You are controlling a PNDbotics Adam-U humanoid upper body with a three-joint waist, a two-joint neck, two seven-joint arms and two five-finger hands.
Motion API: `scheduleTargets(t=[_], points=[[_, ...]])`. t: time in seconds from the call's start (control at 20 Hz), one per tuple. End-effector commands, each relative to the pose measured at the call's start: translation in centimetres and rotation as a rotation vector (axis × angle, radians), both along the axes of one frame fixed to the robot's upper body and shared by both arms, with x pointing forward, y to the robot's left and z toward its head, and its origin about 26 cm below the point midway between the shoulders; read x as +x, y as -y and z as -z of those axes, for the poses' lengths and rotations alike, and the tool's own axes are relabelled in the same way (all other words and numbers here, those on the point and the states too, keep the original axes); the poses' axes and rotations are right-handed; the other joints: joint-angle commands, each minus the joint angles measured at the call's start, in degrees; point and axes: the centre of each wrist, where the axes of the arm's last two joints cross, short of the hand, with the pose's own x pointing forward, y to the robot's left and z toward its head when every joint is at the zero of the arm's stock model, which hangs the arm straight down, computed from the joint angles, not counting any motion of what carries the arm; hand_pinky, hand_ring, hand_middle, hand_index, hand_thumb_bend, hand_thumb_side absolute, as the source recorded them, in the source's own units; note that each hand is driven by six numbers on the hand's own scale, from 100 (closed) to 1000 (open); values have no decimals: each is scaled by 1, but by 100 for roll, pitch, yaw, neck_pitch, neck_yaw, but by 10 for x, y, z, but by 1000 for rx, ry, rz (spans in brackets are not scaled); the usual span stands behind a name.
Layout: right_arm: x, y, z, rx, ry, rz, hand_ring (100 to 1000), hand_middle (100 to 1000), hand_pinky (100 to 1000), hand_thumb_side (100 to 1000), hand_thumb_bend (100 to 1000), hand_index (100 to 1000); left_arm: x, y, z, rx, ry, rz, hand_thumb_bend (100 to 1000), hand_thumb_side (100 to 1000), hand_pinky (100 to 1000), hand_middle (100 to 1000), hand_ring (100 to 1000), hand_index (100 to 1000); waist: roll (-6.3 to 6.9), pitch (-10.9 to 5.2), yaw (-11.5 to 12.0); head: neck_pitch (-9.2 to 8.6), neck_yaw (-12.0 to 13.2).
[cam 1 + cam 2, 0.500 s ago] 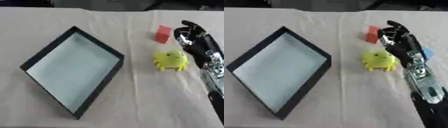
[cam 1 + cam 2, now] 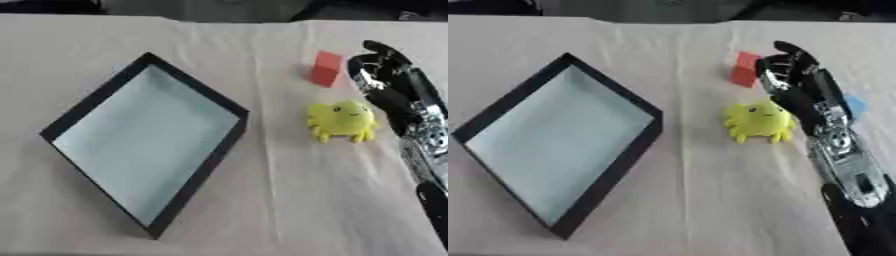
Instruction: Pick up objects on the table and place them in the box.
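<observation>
Yellow soft toy (image 2: 759,121) sits right of the black-rimmed box (image 2: 145,145); the right hand (image 2: 794,75), fingers curled and empty, hovers beside it, near a red block (image 2: 326,68).

blue thing (image 2: 853,106) mostly behind right arm (image 2: 842,150)

A staged tabletop work area, most likely a robotics lab or test bench rather than a home. A table (image 2: 289,200) fills nearly the whole view, covered by a plain cream cloth with soft creases. On it lie only a few props: a shallow black-walled box (image 2: 149,145) with a pale bottom, a small yellow toy (image 2: 343,120), a red block (image 2: 326,68) and a blue piece (image 2: 854,106) partly hidden by the arm. A black and silver robot arm reaches in from the right, ending in the right hand (image 2: 785,70). Beyond the far table edge is a dark, indistinct strip.
</observation>
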Motion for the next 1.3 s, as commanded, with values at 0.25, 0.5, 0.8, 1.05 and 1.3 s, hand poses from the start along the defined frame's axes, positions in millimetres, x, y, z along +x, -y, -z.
scheduleTargets(t=[0.25, 0.5, 0.8, 1.05, 1.3], points=[[6, 36, -55, -216, 108, 65, 795, 740, 827, 315, 357, 903, -1, -5, -8, 25, 18, -9, 436, 654, 798, 787, 571, 786, -29, -114, -25, -4, 18], [10, 43, -97, -491, 113, 29, 844, 807, 858, 381, 463, 937, -2, -5, -7, 33, 14, -7, 434, 654, 798, 787, 572, 786, -37, -134, -43, -4, 25], [21, 44, -134, -786, 48, -38, 865, 829, 877, 403, 544, 944, -2, -6, -7, 40, 9, -3, 434, 655, 798, 788, 572, 785, -46, -161, -39, -4, -20], [30, 60, -152, -927, 0, -19, 877, 842, 890, 415, 582, 944, -2, -7, -6, 43, 4, -6, 433, 655, 798, 788, 572, 785, -65, -161, -35, -4, -45], [27, 77, -154, -1002, -42, -2, 881, 845, 894, 425, 586, 945, -2, -8, -6, 46, 4, -8, 433, 655, 798, 787, 572, 785, -90, -159, -50, -4, -67]])
